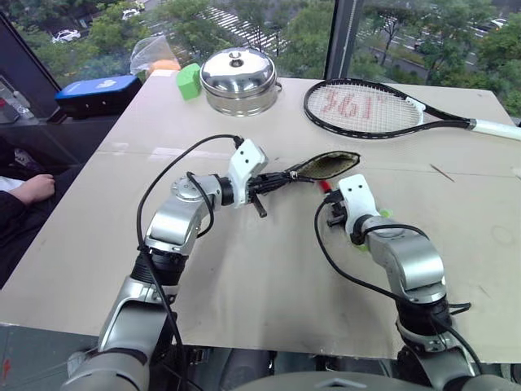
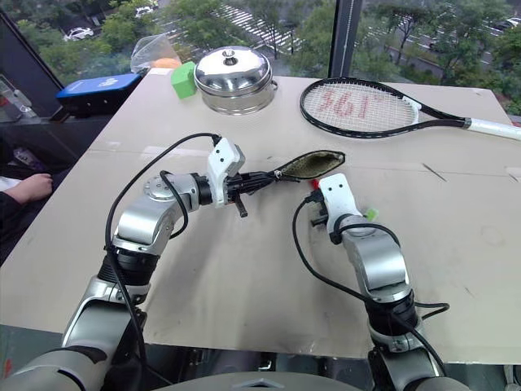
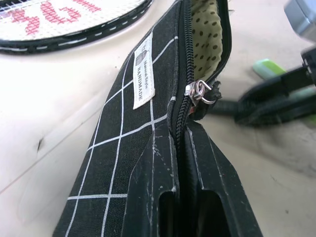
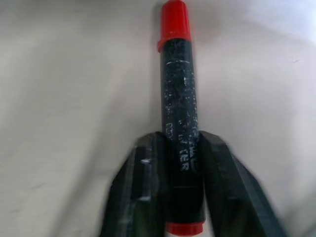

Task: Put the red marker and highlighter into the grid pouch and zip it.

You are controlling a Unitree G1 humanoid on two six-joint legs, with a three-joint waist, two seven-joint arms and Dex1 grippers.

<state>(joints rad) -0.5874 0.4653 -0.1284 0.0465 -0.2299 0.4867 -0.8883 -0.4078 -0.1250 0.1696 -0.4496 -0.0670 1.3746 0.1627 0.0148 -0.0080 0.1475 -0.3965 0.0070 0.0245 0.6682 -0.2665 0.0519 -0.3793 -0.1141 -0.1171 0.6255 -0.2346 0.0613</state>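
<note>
Tabletop [image 1: 269, 269]: right gripper [image 4: 175, 148] low (red marker [image 4: 178, 113] pinched)

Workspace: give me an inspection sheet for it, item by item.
Surface: tan table, scuffed.
Job's things: grid pouch unzipped and held up; red marker gripped; highlighter lying on the table.
Clutter: tennis racket, steel lidded pot, green block, blue case.
End effectors: left end effector shut on the pouch; right end effector shut on the marker.
Cables: black leads loop along both arms.
Surroundings: windows, trees; a person's hand.
</note>
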